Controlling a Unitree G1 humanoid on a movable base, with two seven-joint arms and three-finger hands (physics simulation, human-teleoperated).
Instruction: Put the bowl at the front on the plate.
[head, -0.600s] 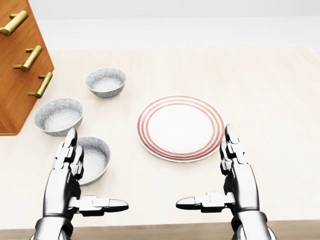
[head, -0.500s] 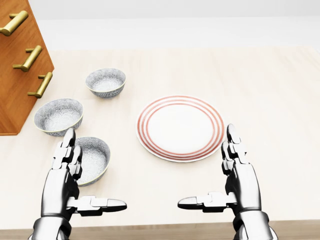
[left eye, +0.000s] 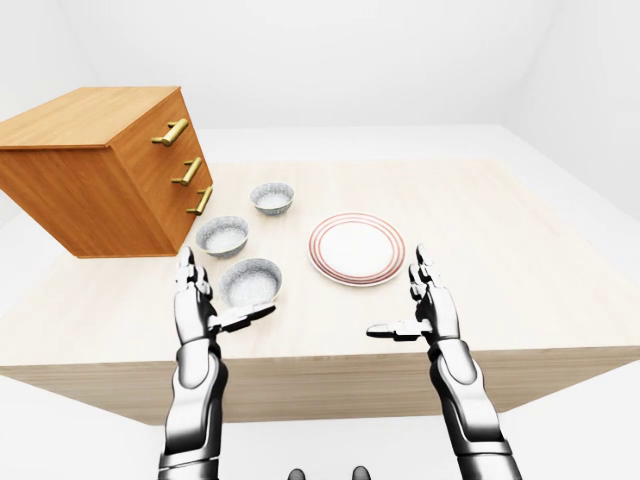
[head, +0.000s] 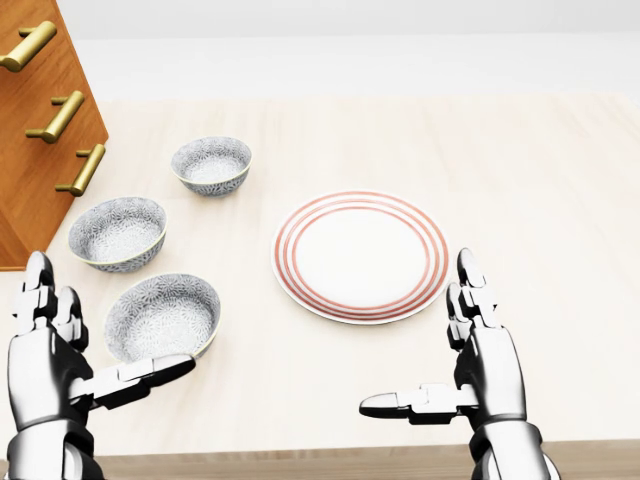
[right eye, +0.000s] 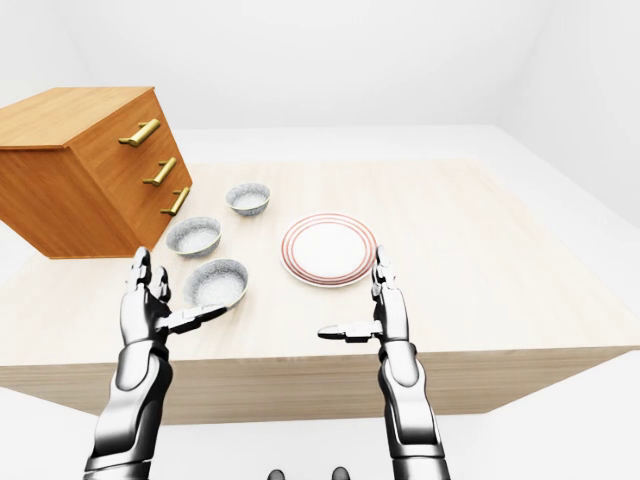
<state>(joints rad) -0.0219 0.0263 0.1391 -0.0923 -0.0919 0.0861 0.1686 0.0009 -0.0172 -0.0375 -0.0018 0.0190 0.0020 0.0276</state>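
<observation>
Lining up on the nearest bowl (head: 162, 316), by the table's (head: 560, 170) bottom-left edge.

Left hand (head: 45, 365) spread, empty, thumb under the rim, apparently to scoop toward plate (head: 361, 256); right hand (head: 478, 365) open, empty.

I see glossy metal hands (head: 60, 370), a speckled glazed bowl (head: 160, 318), a matt pale wood table (head: 560, 200).

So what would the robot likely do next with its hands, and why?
Probably bring the left hand in to close on the nearest bowl. That hand is open just left of the bowl, thumb under its rim, not gripping yet, and the plate to its right sits bare.
</observation>
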